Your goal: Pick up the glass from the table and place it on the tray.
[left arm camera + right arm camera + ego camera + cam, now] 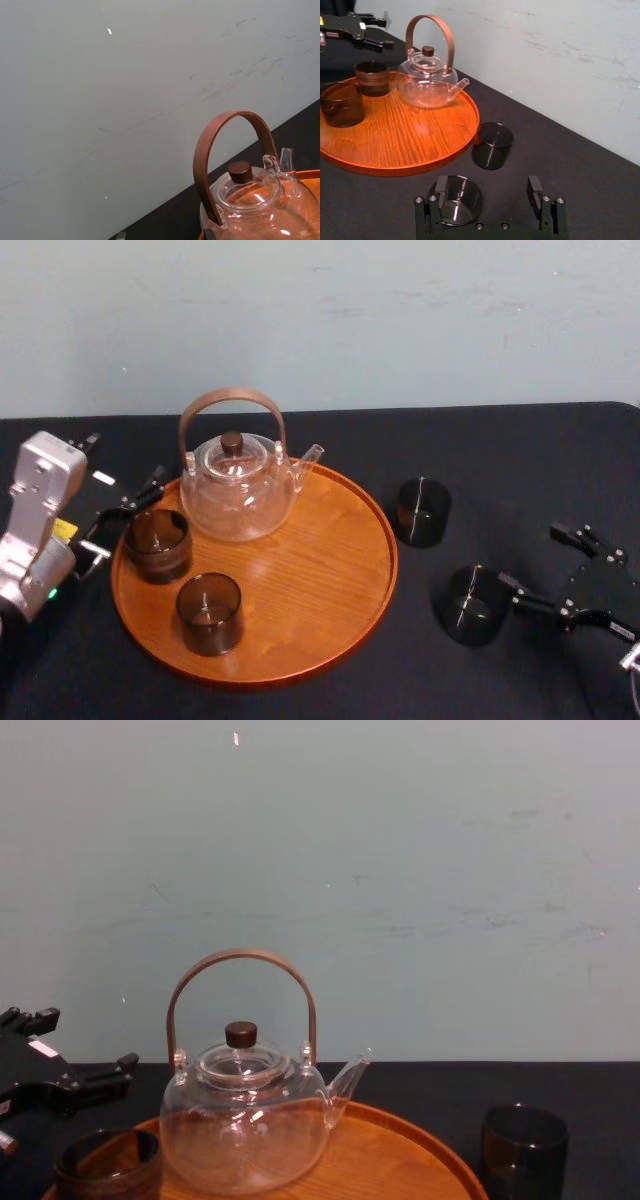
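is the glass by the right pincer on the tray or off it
Off: the glass stands on the table, apart from the tray, beside the open right pincer. The left pincer sits beside the tray.

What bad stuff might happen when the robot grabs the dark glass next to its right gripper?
The near glass sits by one finger of the open right gripper, not midway, so closing might shove or tip it. The other glass stands close by on the table, beside the rim of the tray, so a low carry might clip it. The left gripper sits open at the tray's left rim.
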Action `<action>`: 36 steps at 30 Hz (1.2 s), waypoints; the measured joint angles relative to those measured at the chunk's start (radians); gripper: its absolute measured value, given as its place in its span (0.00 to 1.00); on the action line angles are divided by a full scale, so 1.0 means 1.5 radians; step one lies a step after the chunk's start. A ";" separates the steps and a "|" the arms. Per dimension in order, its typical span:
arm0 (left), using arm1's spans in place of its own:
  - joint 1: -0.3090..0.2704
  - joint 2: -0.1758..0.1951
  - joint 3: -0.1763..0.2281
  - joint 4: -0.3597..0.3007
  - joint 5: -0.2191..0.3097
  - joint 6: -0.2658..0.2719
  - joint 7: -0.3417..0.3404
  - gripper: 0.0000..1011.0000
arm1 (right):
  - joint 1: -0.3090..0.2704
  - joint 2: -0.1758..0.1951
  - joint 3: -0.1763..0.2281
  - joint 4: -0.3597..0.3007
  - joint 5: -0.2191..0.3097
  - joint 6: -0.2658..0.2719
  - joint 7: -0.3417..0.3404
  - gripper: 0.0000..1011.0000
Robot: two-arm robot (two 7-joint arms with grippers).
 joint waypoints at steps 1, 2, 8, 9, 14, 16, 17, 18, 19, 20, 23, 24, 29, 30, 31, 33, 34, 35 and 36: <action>0.000 0.000 0.000 0.000 0.000 0.000 0.000 0.99 | 0.000 -0.001 0.000 -0.001 0.000 0.002 0.002 0.99; 0.000 0.000 0.000 0.000 0.000 0.000 0.000 0.99 | -0.001 -0.001 0.000 -0.001 0.000 0.003 0.004 0.99; 0.000 0.000 0.000 0.000 0.000 0.000 0.000 0.99 | -0.003 -0.006 -0.001 -0.005 0.000 0.019 0.021 0.99; 0.000 0.000 0.000 0.000 0.000 0.000 0.000 0.99 | -0.003 -0.007 -0.002 -0.005 -0.001 0.023 0.024 0.99; 0.000 0.000 0.000 0.000 0.000 0.000 0.000 0.99 | -0.004 -0.012 -0.003 -0.005 -0.007 0.034 0.030 0.99; 0.000 0.000 0.000 0.000 0.000 0.000 0.000 0.99 | -0.004 -0.014 -0.003 -0.004 -0.009 0.037 0.032 0.99; 0.000 0.000 0.000 0.000 0.000 0.000 0.000 0.99 | -0.004 -0.016 -0.003 -0.003 -0.011 0.040 0.034 0.99; 0.000 0.000 0.000 0.000 0.000 0.000 0.000 0.99 | -0.004 -0.017 -0.003 -0.002 -0.012 0.041 0.035 0.99; 0.000 0.000 0.000 0.000 0.000 0.000 0.000 0.99 | -0.004 -0.019 -0.003 -0.002 -0.014 0.044 0.037 0.99; 0.000 0.000 0.000 0.000 0.000 0.000 0.000 0.99 | -0.004 -0.020 -0.003 -0.002 -0.014 0.046 0.038 0.99; 0.000 0.000 0.000 0.000 0.000 0.000 0.000 0.99 | -0.004 -0.024 -0.002 0.000 -0.018 0.051 0.041 0.99; 0.000 0.000 0.000 0.000 0.000 0.000 0.000 0.99 | -0.004 -0.025 -0.002 0.000 -0.018 0.052 0.042 0.99; 0.000 0.000 0.000 0.000 0.000 0.000 0.000 0.99 | -0.006 -0.033 0.001 0.002 -0.019 0.066 0.048 0.99; 0.000 0.000 0.000 0.000 0.000 0.000 0.000 0.99 | -0.006 -0.034 0.001 0.003 -0.019 0.067 0.049 0.99; 0.000 0.000 0.000 0.000 0.000 0.000 0.000 0.99 | -0.006 -0.036 0.002 0.003 -0.019 0.070 0.051 0.99; 0.000 0.000 0.000 0.000 0.000 0.000 0.000 0.99 | -0.006 -0.038 0.002 0.004 -0.019 0.073 0.053 0.99; 0.000 0.000 0.000 0.000 0.000 0.000 0.000 0.99 | -0.005 -0.038 0.002 0.004 -0.019 0.075 0.054 0.99; 0.000 0.000 0.000 0.000 0.000 0.000 0.000 0.99 | -0.005 -0.040 0.002 0.005 -0.019 0.077 0.056 0.99; 0.000 0.000 0.000 0.000 0.000 0.000 0.000 0.99 | -0.005 -0.040 0.001 0.005 -0.019 0.078 0.057 0.99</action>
